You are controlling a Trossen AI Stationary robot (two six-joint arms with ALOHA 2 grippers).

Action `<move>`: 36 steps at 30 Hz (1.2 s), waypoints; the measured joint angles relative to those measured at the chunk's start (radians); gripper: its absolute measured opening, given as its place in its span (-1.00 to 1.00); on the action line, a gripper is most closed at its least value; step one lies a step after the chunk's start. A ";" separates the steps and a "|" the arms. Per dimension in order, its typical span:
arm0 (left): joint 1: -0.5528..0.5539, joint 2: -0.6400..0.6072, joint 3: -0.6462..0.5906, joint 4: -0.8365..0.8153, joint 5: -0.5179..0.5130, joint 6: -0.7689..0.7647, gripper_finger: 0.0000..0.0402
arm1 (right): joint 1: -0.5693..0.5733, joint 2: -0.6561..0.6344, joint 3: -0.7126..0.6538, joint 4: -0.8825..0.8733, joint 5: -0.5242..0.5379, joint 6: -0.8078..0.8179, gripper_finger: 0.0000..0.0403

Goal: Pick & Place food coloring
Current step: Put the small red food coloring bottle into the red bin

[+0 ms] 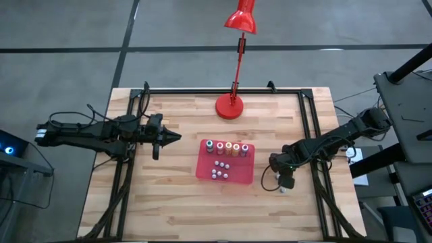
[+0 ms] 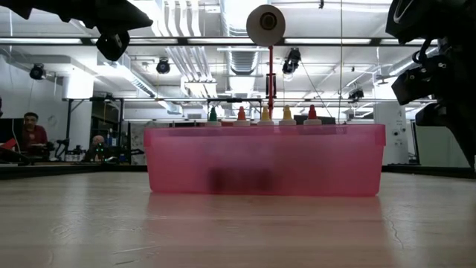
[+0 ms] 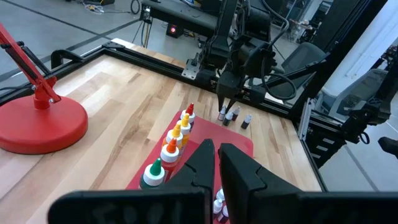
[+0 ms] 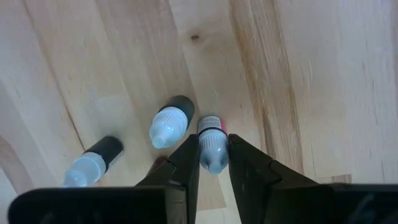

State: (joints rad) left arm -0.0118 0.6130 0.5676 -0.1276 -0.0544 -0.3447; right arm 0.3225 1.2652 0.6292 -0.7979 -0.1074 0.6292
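Only wrist-close: right gripper [image 4: 213, 163] around white-capped bottle [image 4: 212, 149].

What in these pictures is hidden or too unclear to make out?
- Low view: the bottles standing in the red tray show only caps; its wall hides the rest.
- Right wrist view: the bottle between the right gripper fingers hides its base; contact with the table unclear.
- High view: small bottles in the tray too small for label text.
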 joint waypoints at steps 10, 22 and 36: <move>0.000 0.000 0.000 0.000 0.000 0.000 -1.00 | 0.000 0.000 0.001 -0.007 -0.005 -0.001 -0.68; 0.000 0.000 0.000 0.000 0.000 0.000 -1.00 | 0.000 0.000 0.049 -0.098 0.000 -0.022 -0.68; 0.000 0.000 0.000 0.000 0.000 0.000 -1.00 | -0.001 0.000 0.150 -0.146 0.021 -0.042 -0.69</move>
State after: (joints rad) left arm -0.0117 0.6130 0.5678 -0.1276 -0.0540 -0.3447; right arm 0.3218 1.2647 0.7790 -0.9441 -0.0866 0.5874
